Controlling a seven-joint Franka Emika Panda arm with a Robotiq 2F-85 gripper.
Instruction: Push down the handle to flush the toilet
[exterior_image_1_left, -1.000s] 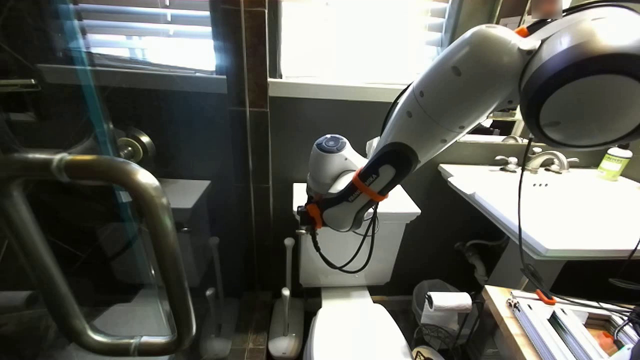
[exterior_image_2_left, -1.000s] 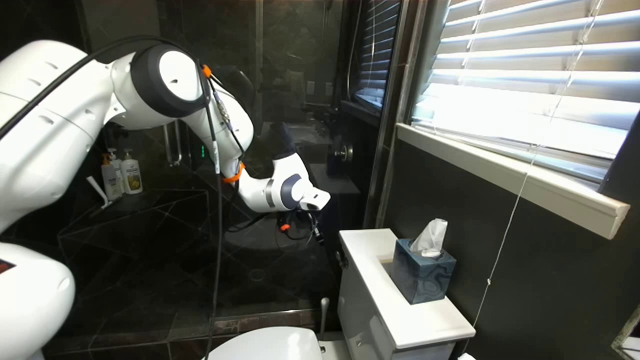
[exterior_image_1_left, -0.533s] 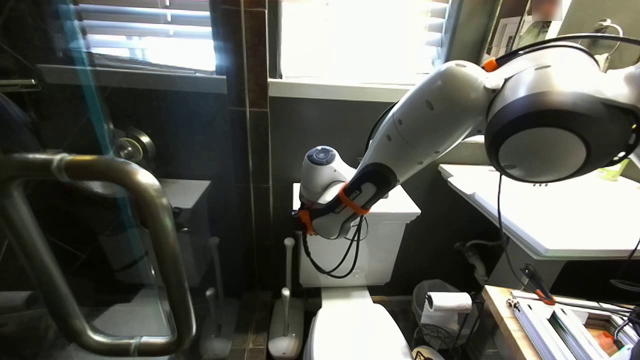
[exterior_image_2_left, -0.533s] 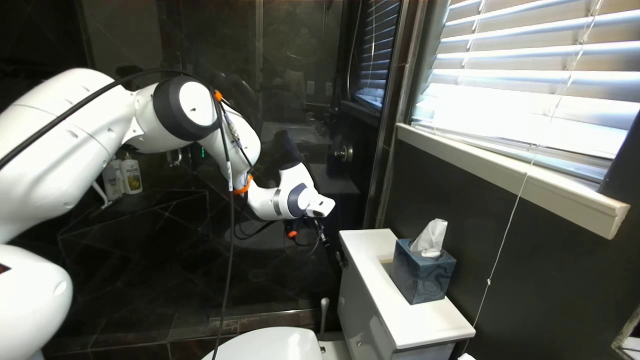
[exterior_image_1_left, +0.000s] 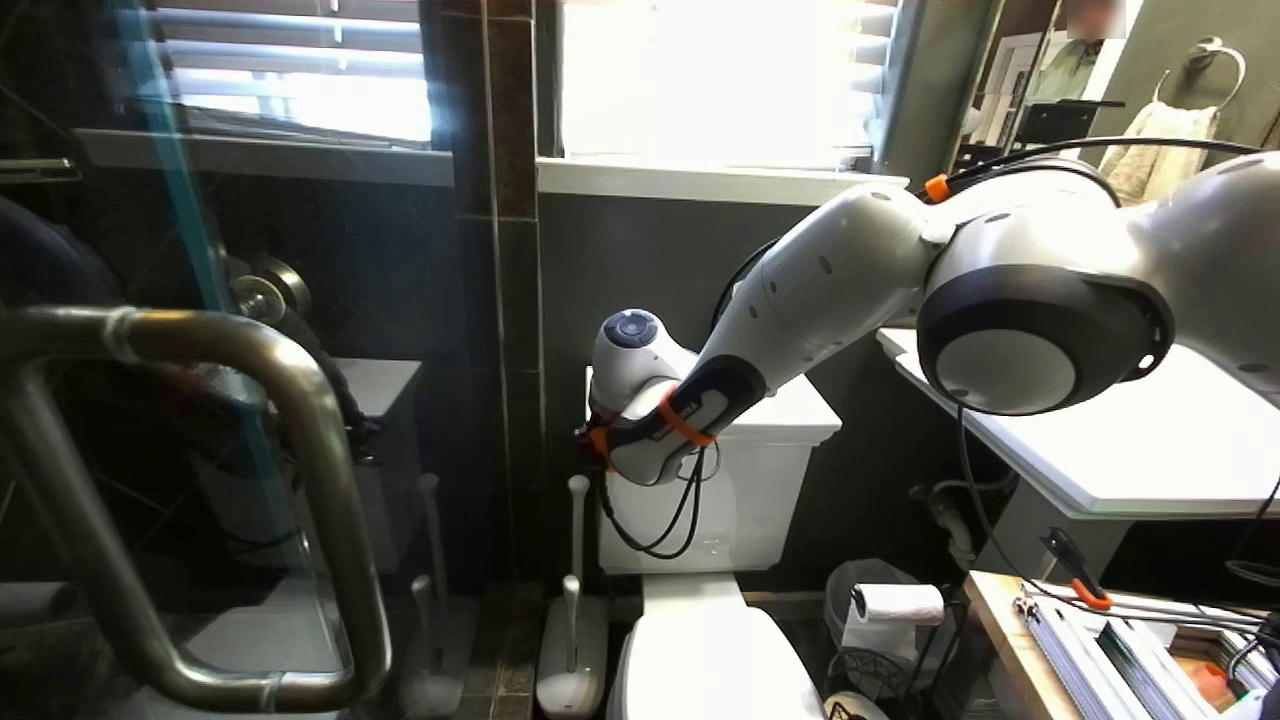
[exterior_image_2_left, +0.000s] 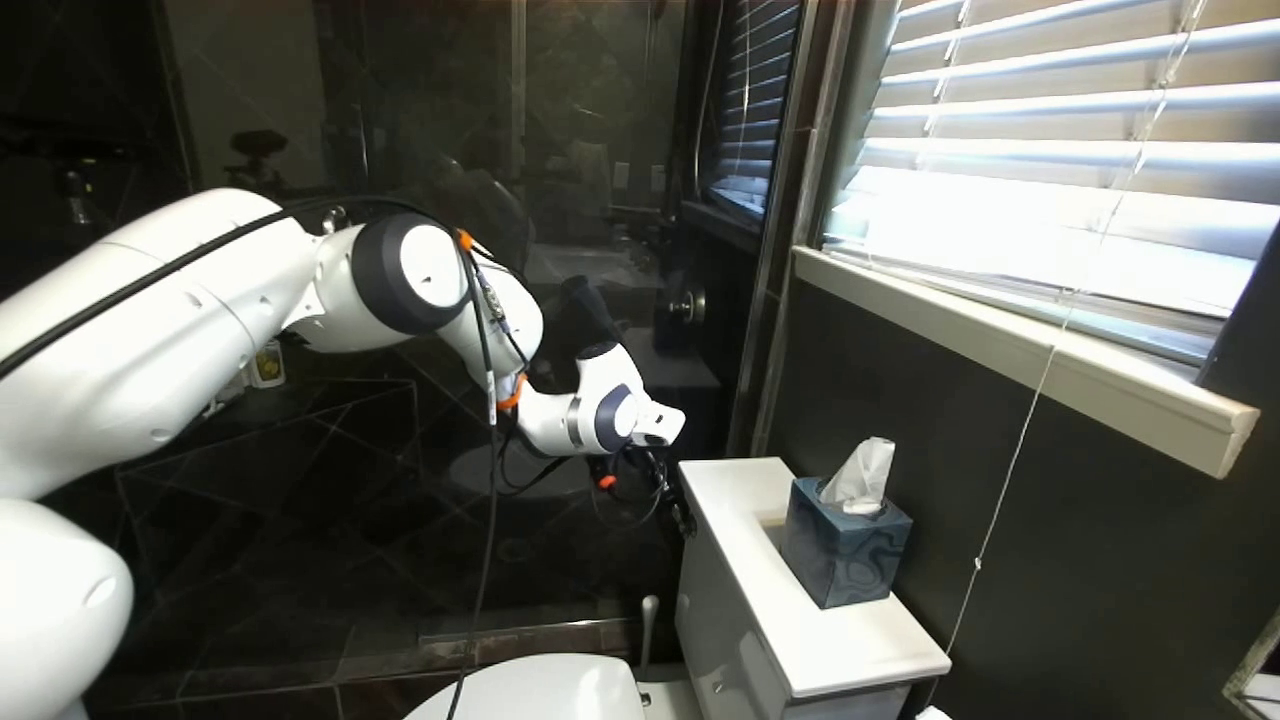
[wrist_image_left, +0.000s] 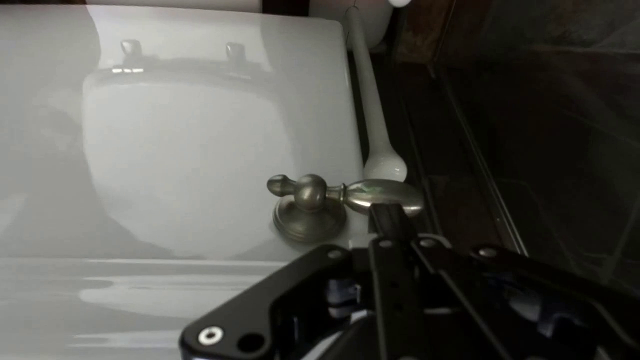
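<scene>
The handle is a brushed-metal lever on a round base, fixed to the toilet tank's front at its upper corner. It looks about level in the wrist view. The white toilet shows its boxy tank, and its tank also shows in an exterior view. My gripper is shut and empty, its dark fingertips together. The fingertips overlap the lever's free end in the wrist view; I cannot tell whether they touch it. In an exterior view the gripper is dark and small beside the tank's corner. In an exterior view my wrist hides the handle.
A tissue box stands on the tank lid. White brush handles stand beside the tank, one near the lever in the wrist view. A glass shower panel with a metal bar is alongside. A sink is opposite.
The arm has lowered and reached forward. The gripper has come down toward the tank's corner, close to the handle. The toilet and tissue box have not moved.
</scene>
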